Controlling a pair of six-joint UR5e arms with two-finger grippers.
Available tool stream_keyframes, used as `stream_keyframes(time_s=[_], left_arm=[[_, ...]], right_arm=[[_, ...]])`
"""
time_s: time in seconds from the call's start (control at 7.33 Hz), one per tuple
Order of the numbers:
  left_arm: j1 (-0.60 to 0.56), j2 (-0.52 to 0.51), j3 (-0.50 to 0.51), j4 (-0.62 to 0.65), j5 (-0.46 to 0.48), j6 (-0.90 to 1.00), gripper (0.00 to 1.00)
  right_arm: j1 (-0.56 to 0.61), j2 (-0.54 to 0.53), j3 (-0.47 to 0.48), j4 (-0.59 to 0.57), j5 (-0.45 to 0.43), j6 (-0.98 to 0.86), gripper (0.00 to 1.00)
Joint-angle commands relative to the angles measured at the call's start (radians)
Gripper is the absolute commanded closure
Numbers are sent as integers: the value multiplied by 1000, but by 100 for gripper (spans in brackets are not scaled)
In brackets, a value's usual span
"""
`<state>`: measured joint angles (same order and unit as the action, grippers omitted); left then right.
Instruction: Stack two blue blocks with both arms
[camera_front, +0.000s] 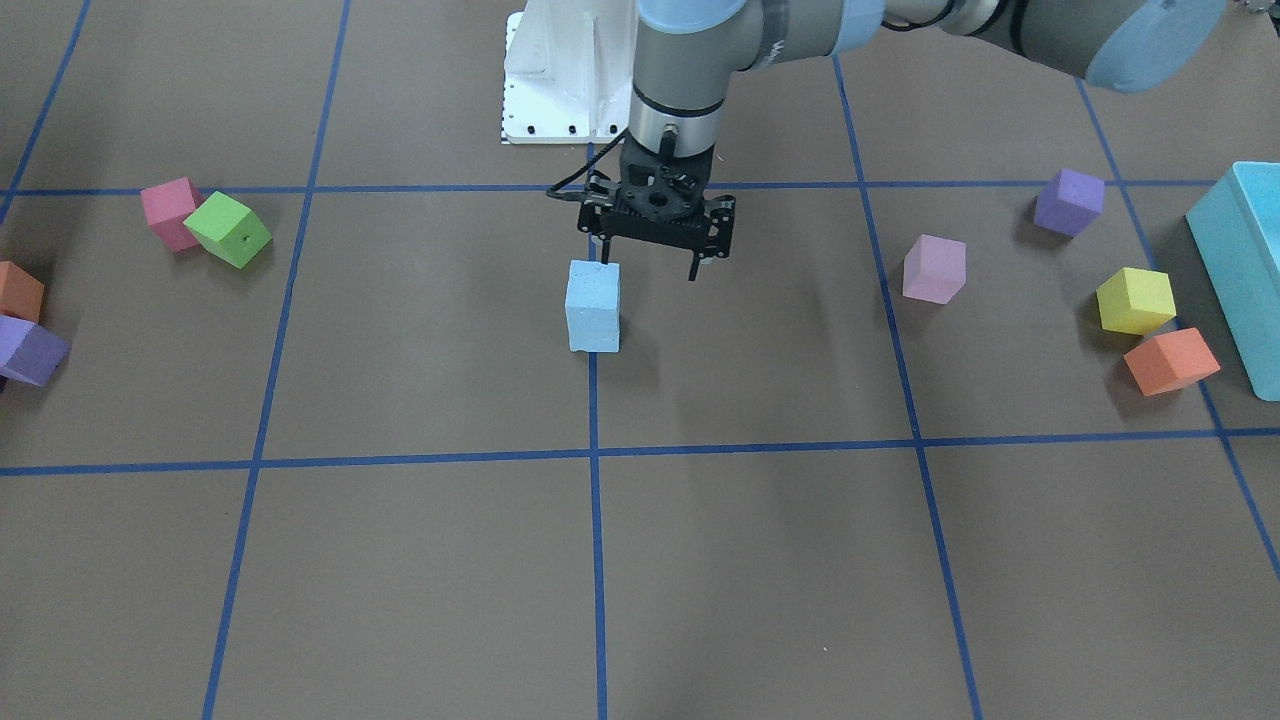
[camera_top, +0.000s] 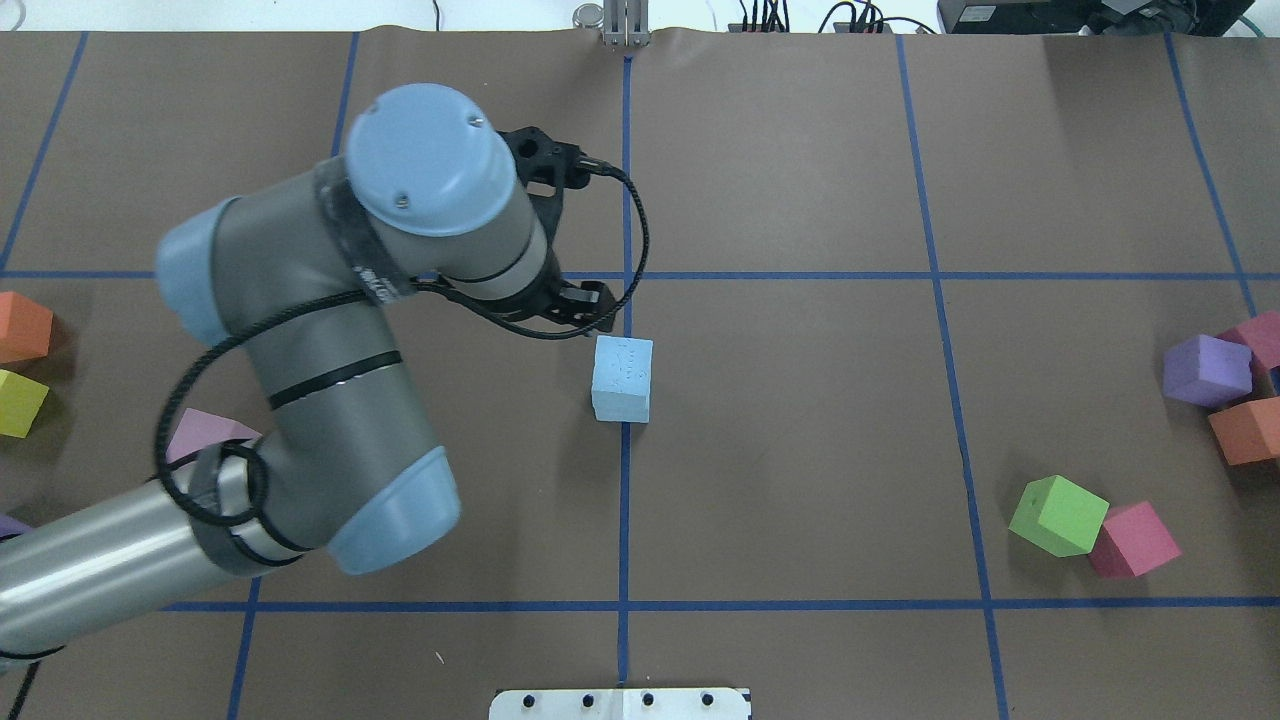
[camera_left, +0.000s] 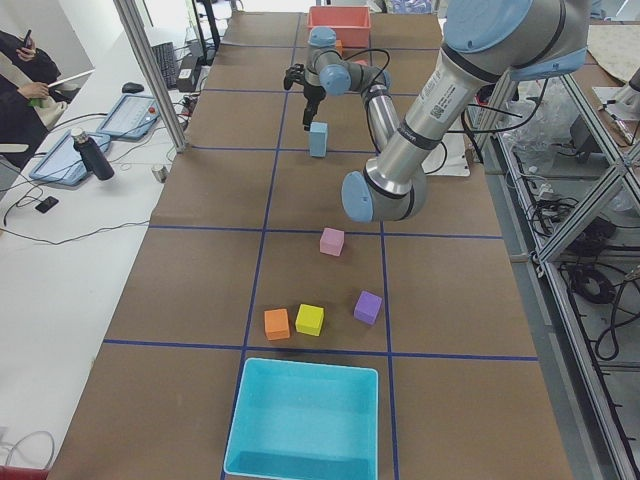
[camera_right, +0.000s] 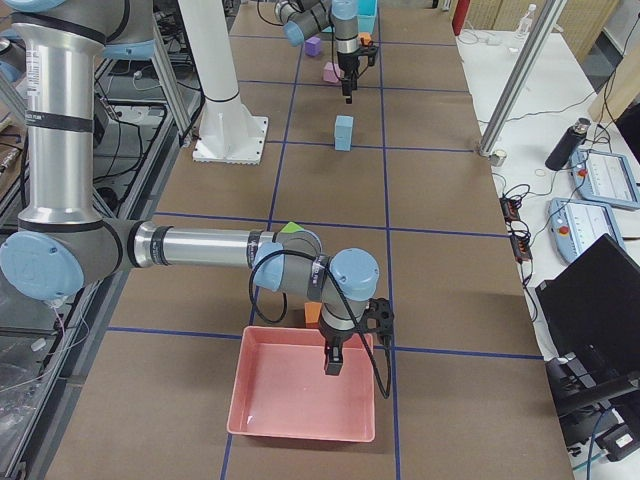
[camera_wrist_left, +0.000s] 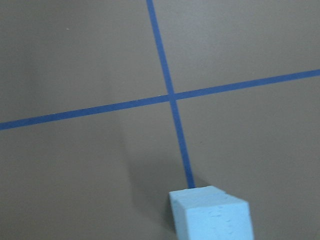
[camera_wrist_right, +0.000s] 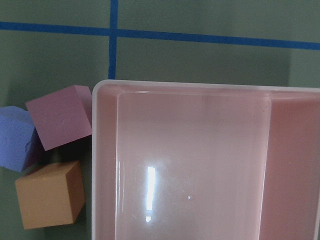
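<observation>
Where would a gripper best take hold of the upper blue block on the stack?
From straight above, closing on two opposite vertical side faces of the upper blue block. It sits upright on the lower blue block with all four sides free and no other cube close by. The left gripper hangs open just beside it.

The left arm (camera_top: 300, 390) reached from the robot's left side to the middle of the table (camera_front: 400, 560), wrist upright. The left gripper (camera_front: 648, 264) pointed straight down with its jaws spread apart and nothing between them. The right arm (camera_right: 200, 247) stretched low and level toward the table's right end, and the right gripper (camera_right: 335, 358) pointed down, its jaw state unclear.
</observation>
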<state>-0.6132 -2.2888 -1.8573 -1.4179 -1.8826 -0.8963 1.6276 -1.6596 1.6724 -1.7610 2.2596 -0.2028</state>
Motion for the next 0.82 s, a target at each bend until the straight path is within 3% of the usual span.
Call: stream_keyframes(time_s=[0.0,0.14,0.41,0.55,0.68], left_arm=[[-132,200,-149,4,-125,239,2],[-213,266,-151,2,-209,317,2],[-426,456,-157,-6,-292,549,2],[-529,523,-139,-22,-379,642,2],[-625,614,-108,-45,-409,803,2]], right_arm=[[0,-5,1,0,0,-1,0],[0,-6,1,0,0,-1,0],[0,-6,1,0,2,-1,0],[0,-6,1,0,2,-1,0],[0,-6,1,0,2,-1,0]])
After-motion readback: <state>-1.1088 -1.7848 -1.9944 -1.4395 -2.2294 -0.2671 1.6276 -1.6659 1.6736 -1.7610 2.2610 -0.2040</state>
